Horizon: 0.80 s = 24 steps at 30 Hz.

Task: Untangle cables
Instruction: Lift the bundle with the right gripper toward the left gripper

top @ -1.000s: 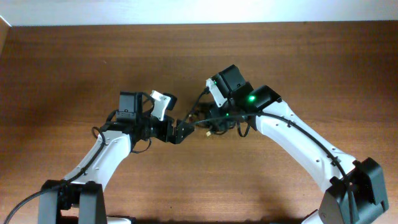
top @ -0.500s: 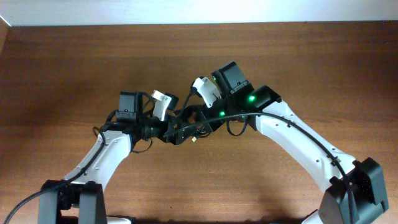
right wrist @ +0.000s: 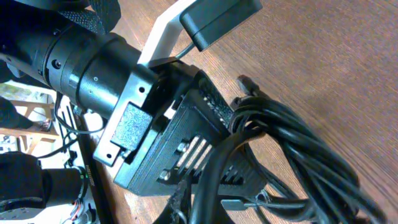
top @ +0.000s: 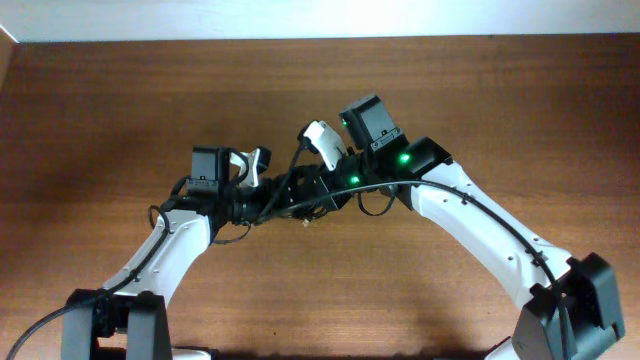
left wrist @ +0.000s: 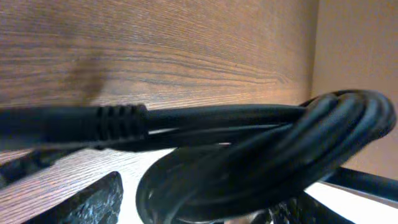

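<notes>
The cables hang as one tight black coil between the two tools, over the middle of the table and closer to its front edge. One strand, with a ribbed strain relief, runs straight across the left wrist view. A small plug end pokes out of the bundle.

The left tool reaches in from the left and stands wide, the coil lying in the gap beside its textured finger pad. No squeeze on the coil shows. The right tool meets it from the right and is closed narrow on strands of the coil. Both white arms bend inward from the table's front corners.
</notes>
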Available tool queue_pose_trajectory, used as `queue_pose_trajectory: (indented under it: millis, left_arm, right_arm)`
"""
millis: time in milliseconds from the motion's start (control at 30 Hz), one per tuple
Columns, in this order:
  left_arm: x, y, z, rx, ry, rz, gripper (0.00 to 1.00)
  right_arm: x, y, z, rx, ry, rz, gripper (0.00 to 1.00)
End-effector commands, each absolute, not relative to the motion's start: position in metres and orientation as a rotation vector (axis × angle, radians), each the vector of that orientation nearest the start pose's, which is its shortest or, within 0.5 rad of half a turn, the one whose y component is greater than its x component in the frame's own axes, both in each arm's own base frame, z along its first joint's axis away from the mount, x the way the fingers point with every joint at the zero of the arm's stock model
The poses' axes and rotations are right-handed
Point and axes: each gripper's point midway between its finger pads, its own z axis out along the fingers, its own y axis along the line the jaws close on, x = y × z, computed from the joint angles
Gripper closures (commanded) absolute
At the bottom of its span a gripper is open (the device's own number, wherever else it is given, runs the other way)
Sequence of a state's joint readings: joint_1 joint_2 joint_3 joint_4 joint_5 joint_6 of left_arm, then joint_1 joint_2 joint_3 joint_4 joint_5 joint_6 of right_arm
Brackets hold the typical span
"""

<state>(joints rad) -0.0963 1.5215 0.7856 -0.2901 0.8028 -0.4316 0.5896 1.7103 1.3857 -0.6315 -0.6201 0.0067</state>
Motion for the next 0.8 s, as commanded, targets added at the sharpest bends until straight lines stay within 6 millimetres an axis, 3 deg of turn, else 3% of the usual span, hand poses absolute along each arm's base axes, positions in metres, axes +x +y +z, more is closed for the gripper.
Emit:
queue_pose_trajectory:
  millis: [0, 167, 233, 267, 300, 333, 467, 600, 667, 700, 733, 767]
  left_arm:
    - [0.318, -0.161, 0.102, -0.052, 2.539, -1.265, 0.32]
    - [0.315, -0.186, 0.108, 0.085, 2.499, -1.277, 0.28]
    - [0.316, -0.187, 0.109, 0.107, 2.490, -1.273, 0.43]
    - [0.316, -0.187, 0.109, 0.129, 2.483, -1.267, 0.56]
    - [0.316, -0.187, 0.109, 0.171, 2.470, -1.252, 0.76]
    - [0.316, -0.187, 0.109, 0.171, 2.470, -1.252, 0.83]
    - [0.317, -0.185, 0.107, 0.163, 2.475, -1.230, 0.80]
    - [0.318, -0.182, 0.104, 0.317, 2.437, -1.143, 0.99]
    - [0.316, -0.182, 0.102, 0.404, 2.413, -1.112, 1.00]
    - [0.315, -0.181, 0.102, 0.428, 2.409, -1.103, 1.00]
    - [0.315, -0.181, 0.102, 0.431, 2.408, -1.103, 1.00]
    - [0.315, -0.181, 0.101, 0.448, 2.402, -1.097, 1.00]
  right_arm:
    - [0.302, 0.332, 0.199, -0.977, 2.314, 1.108, 0.96]
    - [0.284, 0.341, 0.212, -1.026, 2.270, 1.282, 0.96]
    - [0.284, 0.341, 0.212, -1.026, 2.271, 1.281, 0.96]
    - [0.284, 0.341, 0.212, -1.026, 2.270, 1.281, 0.96]
    - [0.285, 0.341, 0.211, -1.025, 2.272, 1.277, 0.96]
    - [0.286, 0.340, 0.210, -1.020, 2.278, 1.266, 0.96]
    - [0.288, 0.333, 0.200, -0.994, 2.338, 1.197, 0.96]
    - [0.306, 0.302, 0.169, -0.898, 2.506, 0.870, 0.96]
    - [0.309, 0.282, 0.154, -0.860, 2.592, 0.700, 0.96]
    - [0.308, 0.270, 0.146, -0.842, 2.639, 0.608, 0.91]
    - [0.307, 0.255, 0.139, -0.818, 2.692, 0.507, 0.75]
    - [0.309, 0.238, 0.133, -0.715, 2.760, 0.387, 0.49]
